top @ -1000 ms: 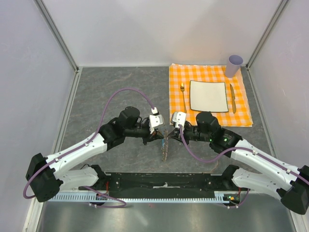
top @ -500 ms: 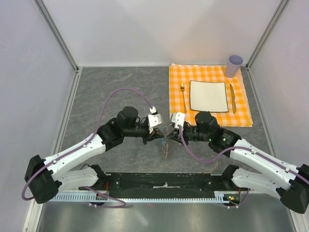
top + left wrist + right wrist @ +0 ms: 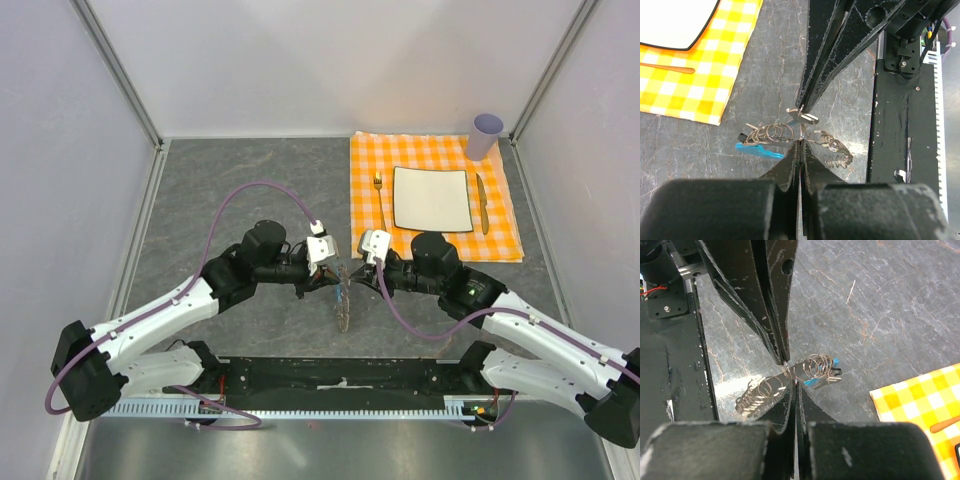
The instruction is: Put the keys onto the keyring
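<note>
The keyring is a chain of thin metal rings (image 3: 832, 147) with a blue tag (image 3: 760, 150) and a small black fob (image 3: 742, 136). It hangs between my two grippers well above the grey table, in the top view (image 3: 344, 305). My left gripper (image 3: 801, 142) is shut on the chain at its middle. My right gripper (image 3: 796, 385) nearly meets it tip to tip and is shut on a small flat metal key (image 3: 803, 116). The rings (image 3: 757, 395) and blue tag (image 3: 815, 382) also show in the right wrist view. In the top view the left gripper (image 3: 335, 278) and right gripper (image 3: 352, 278) nearly touch.
An orange checked cloth (image 3: 500, 235) lies at the back right with a white plate (image 3: 432, 197), a fork (image 3: 379, 198) and a knife (image 3: 481, 203). A lilac cup (image 3: 486, 135) stands at its far corner. The black arm base (image 3: 340, 378) runs along the near edge.
Both grippers stay shut and close together at the chain. The left wrist rose slightly and the right wrist shifted slightly right; the hanging chain barely moved.
</note>
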